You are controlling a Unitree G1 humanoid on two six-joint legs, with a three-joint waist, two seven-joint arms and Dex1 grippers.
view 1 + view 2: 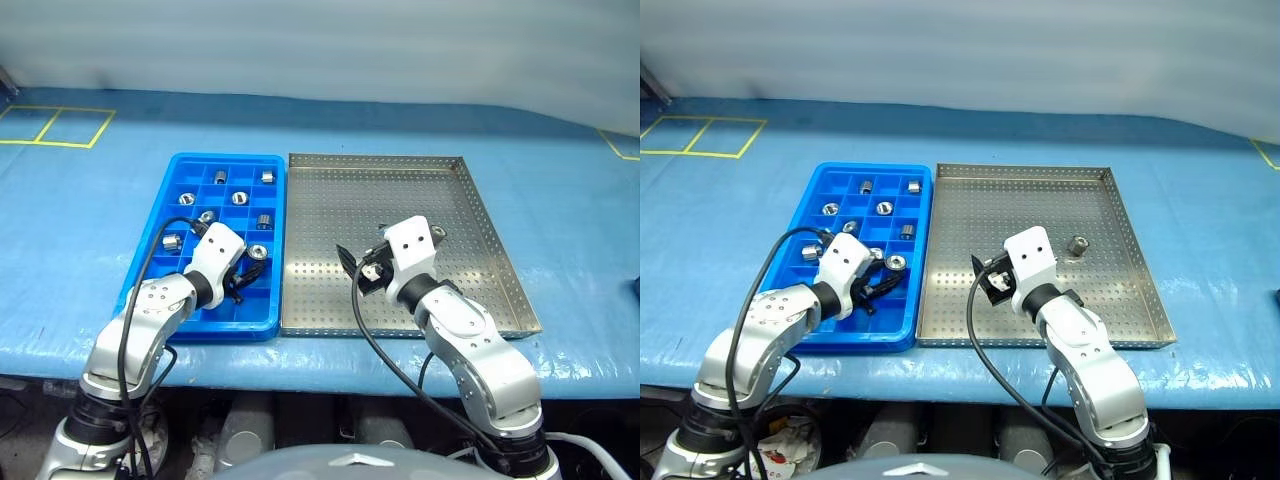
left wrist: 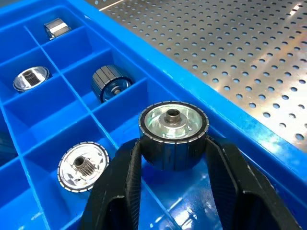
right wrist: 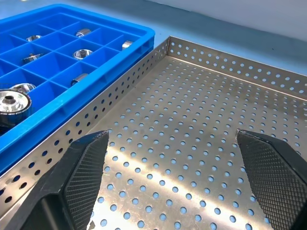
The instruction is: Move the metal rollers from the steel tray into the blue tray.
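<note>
1. The bench (image 1: 560, 200) is covered in wrinkled blue sheeting with yellow tape lines (image 1: 60, 125) at its far left corner and a pale wall behind
2. No brand, label or writing can be read anywhere
3. The blue tray (image 1: 150, 260) sits touching the left side of the steel tray (image 1: 400, 165); both lie flat on the bench
4. The left tool (image 2: 173, 165) is clamped on one roller (image 2: 173, 134), a fingertip (image 2: 125, 167) on each side, held low over a near compartment on the blue tray's right side
5. Other rollers (image 2: 82, 166) lie in separate compartments of the blue tray, some upright, some on their sides
6. The right tool (image 3: 175, 158) hovers over the steel tray's near left part, jaws wide apart, holding nothing
7. One roller (image 1: 1077, 244) stands on the steel tray's right half
</note>
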